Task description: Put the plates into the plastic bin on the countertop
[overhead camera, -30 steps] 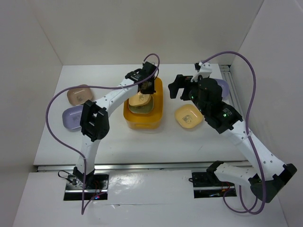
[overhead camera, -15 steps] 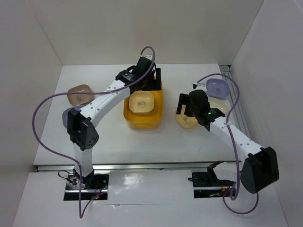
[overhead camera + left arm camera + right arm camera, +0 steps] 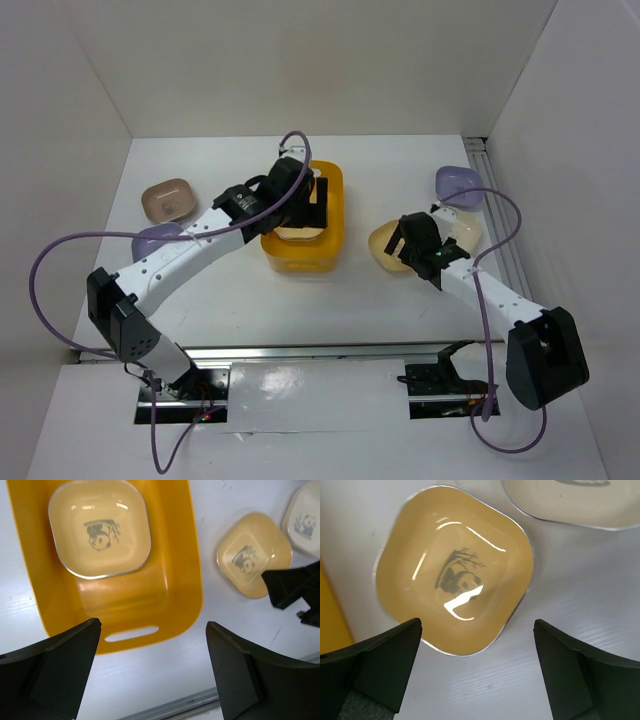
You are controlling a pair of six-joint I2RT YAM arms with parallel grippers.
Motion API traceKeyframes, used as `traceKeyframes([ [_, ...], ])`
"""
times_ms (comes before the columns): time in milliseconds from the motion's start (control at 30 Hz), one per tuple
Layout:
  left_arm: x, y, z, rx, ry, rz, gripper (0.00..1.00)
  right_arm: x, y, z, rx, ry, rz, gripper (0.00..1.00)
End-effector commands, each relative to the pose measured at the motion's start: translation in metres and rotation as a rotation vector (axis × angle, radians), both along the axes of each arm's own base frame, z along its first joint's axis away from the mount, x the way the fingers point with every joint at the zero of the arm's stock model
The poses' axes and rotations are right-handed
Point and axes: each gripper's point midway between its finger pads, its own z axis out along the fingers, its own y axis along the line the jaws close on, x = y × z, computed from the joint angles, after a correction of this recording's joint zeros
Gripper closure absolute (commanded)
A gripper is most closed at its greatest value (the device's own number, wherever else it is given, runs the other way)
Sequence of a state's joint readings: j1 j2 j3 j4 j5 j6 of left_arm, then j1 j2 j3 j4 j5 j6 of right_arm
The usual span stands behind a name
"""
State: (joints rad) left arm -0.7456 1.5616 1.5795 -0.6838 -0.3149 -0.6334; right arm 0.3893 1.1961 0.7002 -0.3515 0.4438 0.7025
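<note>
Now, seen from above, the left gripper hangs over the yellow-orange rectangular plastic bin at the frame's centre. A second ago it carried a plate there; that plate lies inside now, so one more is delivered. The right gripper, high a second ago, has dropped onto the loose yellow plate just right of the bin. A cream plate and a lavender plate wait further right, with a taupe plate and a second lavender dish at the left. From the left wrist, the left gripper is spread wide and carries nothing. The binned plate, a pale yellow rounded square with a panda mark, sits at the upper left inside the plastic bin. From the right wrist, the right gripper is also wide apart and empty, and the loose yellow plate lies just beyond its fingertips; a pickup looks next. The white countertop is flat and plain between bare white walls, with a metal rail along its right edge.
</note>
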Motion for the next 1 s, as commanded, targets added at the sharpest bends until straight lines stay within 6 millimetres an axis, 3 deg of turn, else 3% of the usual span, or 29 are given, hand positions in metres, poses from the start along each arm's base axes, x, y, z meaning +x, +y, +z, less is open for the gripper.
traceKeyframes([
  [0, -0.02, -0.002, 0.008, -0.032, -0.009, 0.0, 0.0, -0.002, -0.013, -0.019, 0.059, -0.002, -0.118, 0.0],
  [133, -0.033, 0.0, 0.011, -0.073, -0.007, -0.035, 0.0, -0.002, -0.015, -0.046, 0.083, 0.028, -0.122, 0.04],
  [200, -0.037, 0.004, 0.019, -0.088, -0.022, -0.036, 0.0, 0.001, -0.017, -0.05, 0.1, 0.012, -0.144, 0.09],
  [333, -0.046, 0.011, 0.03, -0.096, -0.06, -0.03, 0.0, 0.0, -0.015, -0.064, 0.118, 0.022, -0.137, 0.47],
  [367, -0.048, 0.013, 0.03, -0.097, -0.061, -0.03, 0.0, 0.001, -0.015, -0.065, 0.118, 0.022, -0.137, 0.64],
  [467, -0.05, 0.018, 0.039, -0.109, -0.084, -0.021, 0.0, 0.003, -0.014, -0.069, 0.116, 0.042, -0.144, 0.78],
  [500, -0.051, 0.019, 0.042, -0.117, -0.092, -0.021, 0.0, 0.001, -0.015, -0.07, 0.112, 0.05, -0.145, 0.89],
  [633, -0.055, 0.021, 0.04, -0.107, -0.089, -0.023, 0.0, 0.005, -0.017, -0.065, 0.116, 0.038, -0.18, 1.0],
  [700, -0.057, 0.023, 0.042, -0.107, -0.089, -0.023, 0.0, 0.012, -0.016, -0.05, 0.124, 0.0, -0.199, 1.0],
  [833, -0.059, 0.041, 0.037, -0.097, -0.1, 0.056, 0.0, 0.029, -0.023, 0.001, 0.078, -0.106, -0.244, 1.0],
  [867, -0.059, 0.045, 0.035, -0.094, -0.103, 0.074, 0.0, 0.04, -0.028, 0.033, 0.069, -0.185, -0.28, 1.0],
  [933, -0.061, 0.053, 0.026, -0.083, -0.098, 0.107, 0.0, 0.047, -0.033, 0.061, 0.043, -0.236, -0.288, 1.0],
  [967, -0.062, 0.056, 0.025, -0.077, -0.102, 0.114, 0.0, 0.056, -0.031, 0.088, 0.06, -0.293, -0.279, 1.0],
])
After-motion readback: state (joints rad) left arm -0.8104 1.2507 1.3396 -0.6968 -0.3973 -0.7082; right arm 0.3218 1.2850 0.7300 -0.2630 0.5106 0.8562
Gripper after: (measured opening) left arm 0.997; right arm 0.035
